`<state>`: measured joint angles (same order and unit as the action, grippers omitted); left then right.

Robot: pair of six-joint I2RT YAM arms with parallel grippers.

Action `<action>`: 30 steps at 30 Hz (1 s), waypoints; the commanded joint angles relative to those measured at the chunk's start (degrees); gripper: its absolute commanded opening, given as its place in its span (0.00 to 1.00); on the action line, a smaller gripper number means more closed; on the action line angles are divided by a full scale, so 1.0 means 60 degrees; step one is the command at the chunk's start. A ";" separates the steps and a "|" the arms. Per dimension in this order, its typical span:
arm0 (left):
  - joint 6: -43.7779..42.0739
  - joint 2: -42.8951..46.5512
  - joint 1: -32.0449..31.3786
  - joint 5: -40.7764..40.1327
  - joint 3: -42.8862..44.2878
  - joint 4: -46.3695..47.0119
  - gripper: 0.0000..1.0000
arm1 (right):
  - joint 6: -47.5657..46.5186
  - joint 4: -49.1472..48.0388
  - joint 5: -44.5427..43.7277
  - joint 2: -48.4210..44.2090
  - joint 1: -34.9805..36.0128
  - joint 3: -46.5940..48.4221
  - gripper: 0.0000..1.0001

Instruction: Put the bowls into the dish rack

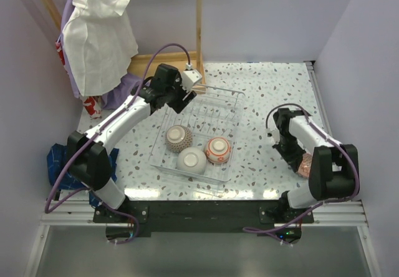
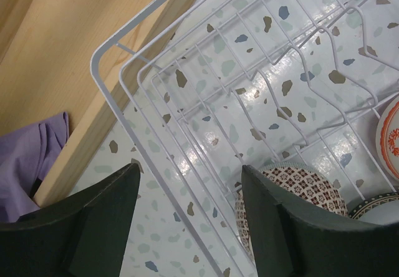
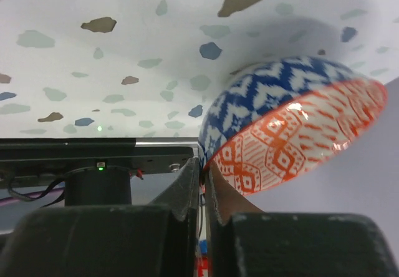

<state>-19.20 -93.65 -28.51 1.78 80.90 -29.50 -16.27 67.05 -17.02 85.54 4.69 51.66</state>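
Observation:
The wire dish rack lies mid-table and holds three bowls: a brown patterned bowl, a white bowl and an orange-and-white bowl. My left gripper is open and empty above the rack's far left corner. In the left wrist view the gripper straddles the rack's rim wire, with the brown bowl beside its right finger. My right gripper at the table's right side is shut on the rim of a blue-and-orange patterned bowl, pinched between its fingers.
A wooden frame and its base board stand behind the rack. A white cloth and purple cloth hang at the far left. A blue object lies by the left arm. Walls close both sides.

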 commanded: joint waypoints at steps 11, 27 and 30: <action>0.0094 0.0578 0.0079 0.0524 0.0565 0.0447 0.70 | 0.0304 0.0700 0.7368 -0.1874 0.0053 0.6068 0.00; 0.0519 0.1033 0.0196 0.2469 0.0330 -0.0196 0.00 | 0.9772 -1.3632 0.9458 -0.3476 0.2909 -0.0213 0.00; 0.0724 0.0916 0.0196 0.2969 0.0213 -0.0255 0.00 | 1.0050 -1.4673 0.9544 -0.2964 0.3188 -0.0537 0.00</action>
<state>-16.45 -88.31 -27.77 13.41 82.85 -30.37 36.67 -0.64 38.83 66.43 22.39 49.63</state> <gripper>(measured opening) 0.012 0.023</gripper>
